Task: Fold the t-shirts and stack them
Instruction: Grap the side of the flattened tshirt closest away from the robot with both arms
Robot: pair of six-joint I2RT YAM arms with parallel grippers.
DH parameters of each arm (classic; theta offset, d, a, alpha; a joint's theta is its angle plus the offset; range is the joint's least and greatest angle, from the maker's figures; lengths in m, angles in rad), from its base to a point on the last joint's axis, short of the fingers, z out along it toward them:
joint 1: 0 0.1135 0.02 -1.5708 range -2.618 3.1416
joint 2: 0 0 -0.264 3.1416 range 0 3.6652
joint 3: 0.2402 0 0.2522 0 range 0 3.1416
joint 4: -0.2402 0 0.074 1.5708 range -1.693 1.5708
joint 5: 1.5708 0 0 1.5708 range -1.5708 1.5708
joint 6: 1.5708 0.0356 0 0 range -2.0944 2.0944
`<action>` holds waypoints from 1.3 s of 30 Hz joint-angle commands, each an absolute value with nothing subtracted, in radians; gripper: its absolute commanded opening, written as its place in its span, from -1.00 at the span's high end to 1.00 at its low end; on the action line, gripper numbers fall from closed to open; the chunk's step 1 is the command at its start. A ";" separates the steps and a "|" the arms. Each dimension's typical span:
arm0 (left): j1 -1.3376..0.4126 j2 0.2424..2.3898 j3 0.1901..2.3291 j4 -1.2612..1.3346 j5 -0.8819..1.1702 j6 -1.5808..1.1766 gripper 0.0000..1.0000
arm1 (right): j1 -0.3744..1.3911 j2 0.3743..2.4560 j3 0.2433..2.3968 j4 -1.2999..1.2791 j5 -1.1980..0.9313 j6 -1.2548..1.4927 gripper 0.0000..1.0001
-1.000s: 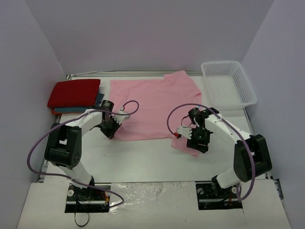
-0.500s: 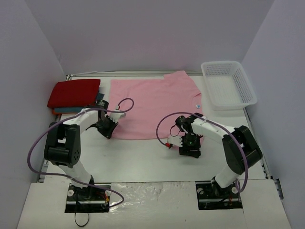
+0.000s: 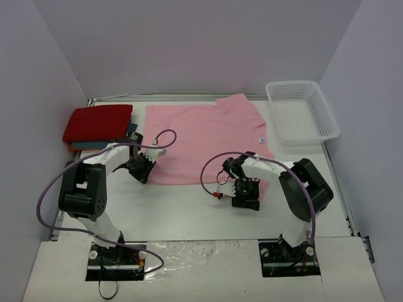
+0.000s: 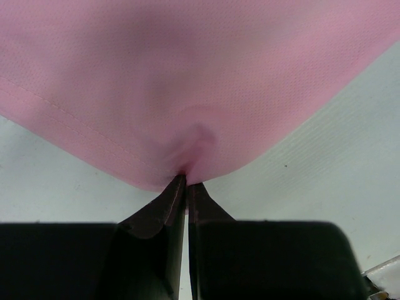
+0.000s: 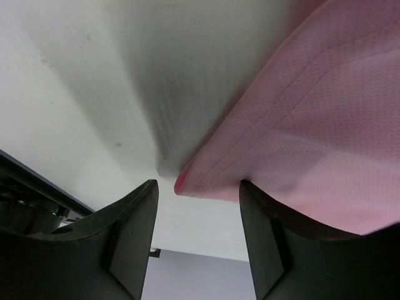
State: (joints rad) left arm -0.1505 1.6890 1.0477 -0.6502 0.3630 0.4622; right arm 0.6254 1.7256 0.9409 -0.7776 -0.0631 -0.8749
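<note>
Your left gripper (image 4: 186,187) is pinching the near hem of the pink t-shirt (image 4: 200,81). Its jaws are pressing tight together, and a small pucker of cloth is bunching just beyond their tips. To either side of the jaws, the hem is curving down onto the pale table (image 4: 325,162).

Your right gripper (image 5: 197,194) is standing with its jaws partly apart, gripping nothing. A stitched corner of the pink t-shirt (image 5: 300,125) is lying in the gap between them. The cloth is spreading away past one jaw, while bare table (image 5: 94,81) is showing ahead of the other. You cannot tell from the wrist view whether that jaw is touching the cloth.

From overhead, the left gripper (image 3: 140,171) is sitting at the near left corner of the pink t-shirt (image 3: 204,135). The right gripper (image 3: 244,192) is sitting at its near right corner. The shirt is lying spread flat beyond both sets of jaws, reaching toward the back wall, with one short sleeve pointing to the far right.

Out past the left jaws, well to their left and farther back, a folded red t-shirt (image 3: 97,123) is resting on top of a folded teal-blue t-shirt (image 3: 131,129), whose edges are peeking out from under it. Beyond the right jaws, to the far right, a white mesh basket (image 3: 301,112) is sitting just beside the shirt's sleeve.
</note>
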 commanded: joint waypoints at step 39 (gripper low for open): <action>-0.147 1.488 1.055 -0.712 0.403 0.497 0.95 | 0.729 1.591 1.028 -0.937 -0.014 -0.611 1.00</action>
State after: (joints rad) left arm -0.1501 1.5673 1.0473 -0.6659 0.3809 0.4702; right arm 0.7216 1.6379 1.0107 -0.8181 0.0093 -0.6456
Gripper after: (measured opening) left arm 0.034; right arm 0.013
